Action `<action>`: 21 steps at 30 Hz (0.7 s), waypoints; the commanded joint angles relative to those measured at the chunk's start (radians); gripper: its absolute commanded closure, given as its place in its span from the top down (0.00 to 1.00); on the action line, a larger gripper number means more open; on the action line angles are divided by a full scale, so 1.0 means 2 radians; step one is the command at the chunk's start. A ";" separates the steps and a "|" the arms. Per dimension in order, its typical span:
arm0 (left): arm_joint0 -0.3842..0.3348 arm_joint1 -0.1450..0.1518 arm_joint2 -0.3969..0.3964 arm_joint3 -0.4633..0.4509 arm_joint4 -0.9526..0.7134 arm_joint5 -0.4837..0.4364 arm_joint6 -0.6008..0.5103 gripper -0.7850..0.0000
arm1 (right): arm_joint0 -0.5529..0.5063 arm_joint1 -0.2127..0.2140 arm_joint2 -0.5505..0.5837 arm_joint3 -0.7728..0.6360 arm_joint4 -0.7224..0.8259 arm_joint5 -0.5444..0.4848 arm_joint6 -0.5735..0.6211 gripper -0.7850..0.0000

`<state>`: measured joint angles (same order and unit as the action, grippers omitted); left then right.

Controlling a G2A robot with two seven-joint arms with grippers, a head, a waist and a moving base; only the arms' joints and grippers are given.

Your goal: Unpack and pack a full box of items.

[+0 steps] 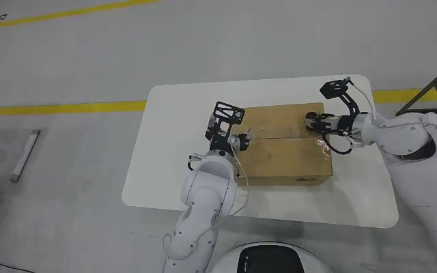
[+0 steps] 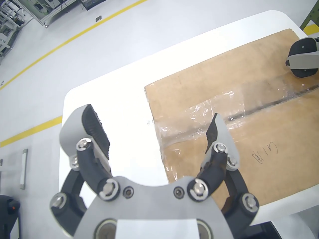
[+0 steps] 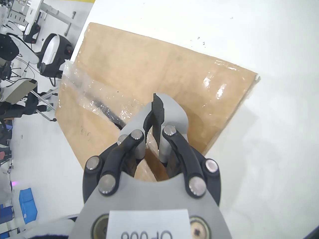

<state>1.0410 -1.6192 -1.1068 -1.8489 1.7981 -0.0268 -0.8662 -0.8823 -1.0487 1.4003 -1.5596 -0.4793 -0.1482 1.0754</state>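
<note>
Your left claw (image 2: pixel 151 115) is hanging wide apart with the box (image 2: pixel 269 128) end just under it; your right claw (image 3: pixel 155 111) is pressing together right above the tape (image 3: pixel 99 93)

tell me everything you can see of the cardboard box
The brown rectangular cardboard box lies flat on the white table, flaps shut, their centre seam covered by wrinkled clear tape, handwriting on one flap. The open left claw is at one end of the seam, the shut right claw at the other; contact is unclear.
</note>
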 commanded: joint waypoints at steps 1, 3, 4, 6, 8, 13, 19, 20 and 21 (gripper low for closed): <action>-0.001 0.000 0.001 0.002 0.000 0.000 0.001 1.00 | -0.001 0.002 0.004 -0.006 -0.003 0.000 0.000 0.00; -0.002 -0.001 0.001 0.004 -0.001 0.000 0.002 1.00 | -0.005 0.003 0.009 -0.018 0.000 -0.005 -0.016 0.00; -0.002 -0.001 0.001 0.005 -0.001 0.000 0.002 1.00 | -0.008 0.003 0.014 -0.026 0.000 -0.009 -0.028 0.00; -0.002 -0.001 0.001 0.006 0.000 0.002 0.002 1.00 | -0.020 0.004 0.023 -0.044 0.004 -0.019 -0.061 0.00; -0.001 -0.001 0.000 0.006 0.000 0.004 0.003 1.00 | -0.037 0.003 0.032 -0.059 0.026 -0.019 -0.099 0.00; 0.002 -0.001 -0.009 -0.002 0.008 0.014 0.005 1.00 | -0.077 0.001 0.030 -0.091 0.022 -0.022 -0.172 0.00; 0.009 0.001 -0.023 -0.012 0.020 0.010 -0.003 1.00 | -0.101 0.002 0.014 -0.110 -0.011 -0.047 -0.196 0.45; 0.011 0.002 -0.024 -0.014 0.021 0.010 -0.005 1.00 | -0.107 0.002 0.012 -0.114 -0.022 -0.057 -0.199 0.48; 0.013 0.002 -0.026 -0.015 0.023 0.010 -0.007 1.00 | -0.112 0.004 0.011 -0.121 -0.050 -0.069 -0.198 0.58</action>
<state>1.0620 -1.6161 -1.1551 -1.8762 1.8402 -0.0073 -0.8757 -1.0938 -1.0442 1.4251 -1.7883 -0.5178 -0.2577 0.6795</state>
